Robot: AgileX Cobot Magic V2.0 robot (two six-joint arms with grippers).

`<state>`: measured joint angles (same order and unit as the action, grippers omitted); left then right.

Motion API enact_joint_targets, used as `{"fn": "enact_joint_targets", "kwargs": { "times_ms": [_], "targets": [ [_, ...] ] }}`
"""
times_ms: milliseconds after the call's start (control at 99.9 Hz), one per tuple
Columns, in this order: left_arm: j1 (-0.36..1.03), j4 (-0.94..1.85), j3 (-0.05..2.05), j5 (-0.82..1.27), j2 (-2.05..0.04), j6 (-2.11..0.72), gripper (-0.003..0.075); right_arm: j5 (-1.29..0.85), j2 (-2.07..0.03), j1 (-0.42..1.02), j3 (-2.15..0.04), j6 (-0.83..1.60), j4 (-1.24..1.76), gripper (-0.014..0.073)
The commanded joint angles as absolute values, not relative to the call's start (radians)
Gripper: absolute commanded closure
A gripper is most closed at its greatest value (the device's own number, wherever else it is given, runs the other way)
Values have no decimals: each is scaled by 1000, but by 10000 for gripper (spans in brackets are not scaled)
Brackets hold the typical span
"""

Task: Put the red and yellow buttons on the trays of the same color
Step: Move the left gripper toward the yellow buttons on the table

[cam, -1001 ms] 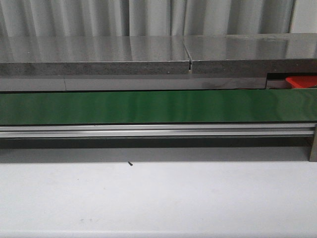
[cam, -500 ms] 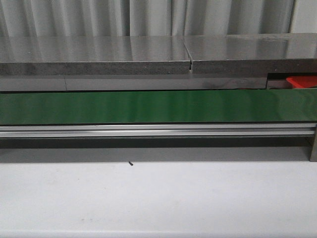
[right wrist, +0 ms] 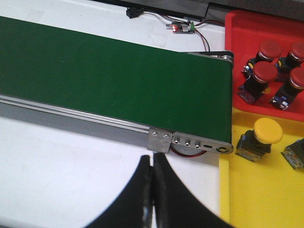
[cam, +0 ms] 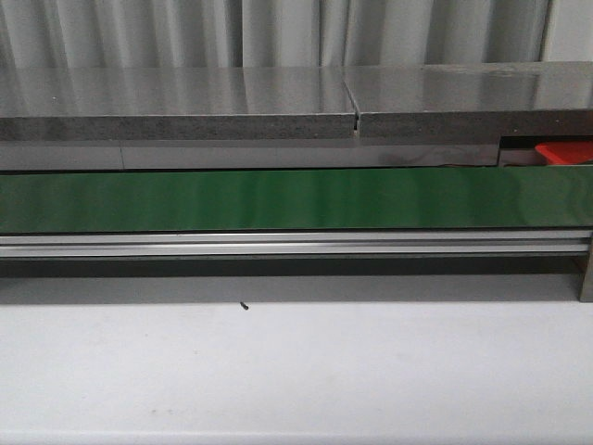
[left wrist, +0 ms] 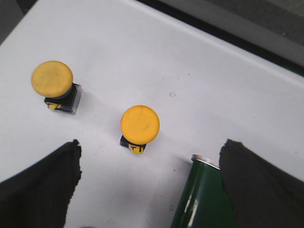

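In the left wrist view, two yellow buttons stand on the white table, one (left wrist: pixel 140 124) just ahead of my left gripper (left wrist: pixel 151 146) and one (left wrist: pixel 52 79) farther off to the side. The left gripper is open and holds nothing. My right gripper (right wrist: pixel 152 159) is shut and empty over the white table beside the belt's end. Past it, the red tray (right wrist: pixel 242 28) holds several red buttons (right wrist: pixel 263 73). The yellow tray (right wrist: pixel 256 190) holds a yellow button (right wrist: pixel 267 130). The front view shows only a corner of the red tray (cam: pixel 563 151) and neither gripper.
A green conveyor belt (cam: pixel 278 199) on an aluminium frame runs across the table; its end (right wrist: pixel 209 80) stops at the trays and its other end (left wrist: pixel 199 199) lies by my left fingers. A small circuit board with wires (right wrist: pixel 183 27) sits behind the belt.
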<state>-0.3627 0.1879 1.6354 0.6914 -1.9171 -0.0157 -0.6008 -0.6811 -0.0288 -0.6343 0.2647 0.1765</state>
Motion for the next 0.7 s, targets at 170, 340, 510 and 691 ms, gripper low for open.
{"fn": "enact_joint_targets", "kwargs": {
  "times_ms": [170, 340, 510, 691],
  "targets": [
    [-365, 200, 1769, 673, -1982, -16, 143, -542, -677, -29, -659, 263, 174, 661],
    [-365, 185, 1769, 648, -2002, -16, 143, -542, -677, -29, -659, 263, 174, 661],
    [-365, 185, 1769, 639, -2035, -18, 143, -542, -677, -29, -659, 263, 174, 661],
    [-365, 185, 1769, 613, -2069, -18, 143, -542, -677, -29, -659, 263, 174, 661]
  ]
}}
